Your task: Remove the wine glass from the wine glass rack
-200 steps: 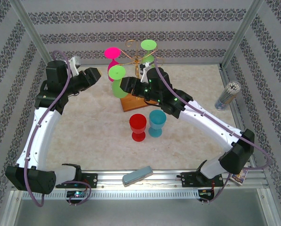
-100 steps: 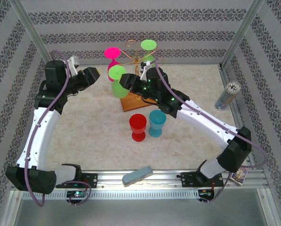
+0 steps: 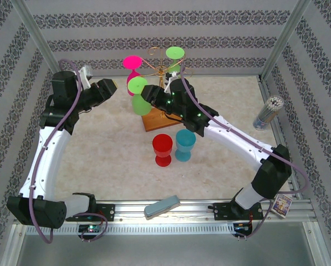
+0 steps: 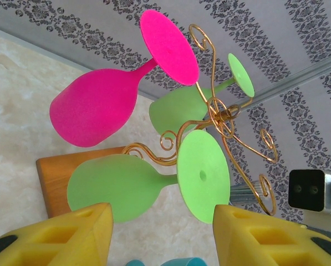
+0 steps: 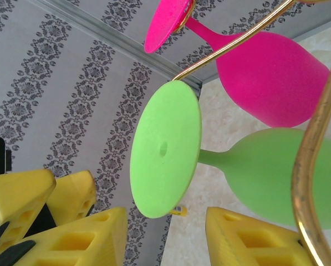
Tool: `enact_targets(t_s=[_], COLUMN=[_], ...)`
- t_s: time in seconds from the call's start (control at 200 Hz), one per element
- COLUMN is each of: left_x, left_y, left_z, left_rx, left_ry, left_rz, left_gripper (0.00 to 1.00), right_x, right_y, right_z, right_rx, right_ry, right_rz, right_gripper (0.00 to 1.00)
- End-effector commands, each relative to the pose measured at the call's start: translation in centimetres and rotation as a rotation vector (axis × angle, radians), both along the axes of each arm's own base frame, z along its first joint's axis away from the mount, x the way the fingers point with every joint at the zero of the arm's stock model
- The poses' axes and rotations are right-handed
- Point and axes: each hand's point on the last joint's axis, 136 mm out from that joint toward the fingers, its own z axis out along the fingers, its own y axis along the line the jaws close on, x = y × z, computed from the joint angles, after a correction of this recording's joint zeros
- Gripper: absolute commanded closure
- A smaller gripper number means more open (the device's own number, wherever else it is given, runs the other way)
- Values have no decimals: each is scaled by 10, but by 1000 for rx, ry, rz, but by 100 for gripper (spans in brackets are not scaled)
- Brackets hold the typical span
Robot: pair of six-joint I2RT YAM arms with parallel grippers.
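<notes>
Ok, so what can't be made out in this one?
Right wrist view: whether the right gripper touches the near green glass; the angle leaves contact at its foot unclear.
Top view: the rack's wooden base, mostly covered by the right arm and that glass.
Left wrist view: the blue glass, cut off by the bottom edge.
Top view: the card by the right arm's base, print too small.

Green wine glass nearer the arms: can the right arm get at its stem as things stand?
Probably yes. The open right tool sits right by the foot of the green wine glass, nothing between them; only the rack wire runs close.
</notes>
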Motion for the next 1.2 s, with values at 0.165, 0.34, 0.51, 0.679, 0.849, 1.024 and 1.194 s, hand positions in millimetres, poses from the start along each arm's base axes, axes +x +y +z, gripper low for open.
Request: enact_targets(t_s=[0.165,0.34,0.51,0.679,0.849,1.024,1.194], left_x=[-1,-1,-1,-2,-1,-2,-2], left_y=[8,10,11,12,13,14,14], left_z=[15,13,14,15,14,14,15], left_rx=[-2,-4,-5,-7,-8,-10,-15], left_ry=[-70,-67,-69,-72,-70,-71,-73], left_rz=[18,22,26,28,32,33,34], left_gripper=[49,49,49,49,49,49,49], right_x=[11,15,18,21,23,23,22], right_y=[0,-1,-1,-2,-2,-3,-3], right_z=[3,4,3,2,3,8,12], right_rx=[37,40,45,51,54,62,72], right_ry=[-10,-13,-8,-2,-6,-13,-18], right_rz=[-32,-43,-49,-58,-66,-66,-61], right_gripper=[60,61,62,63,64,64,64])
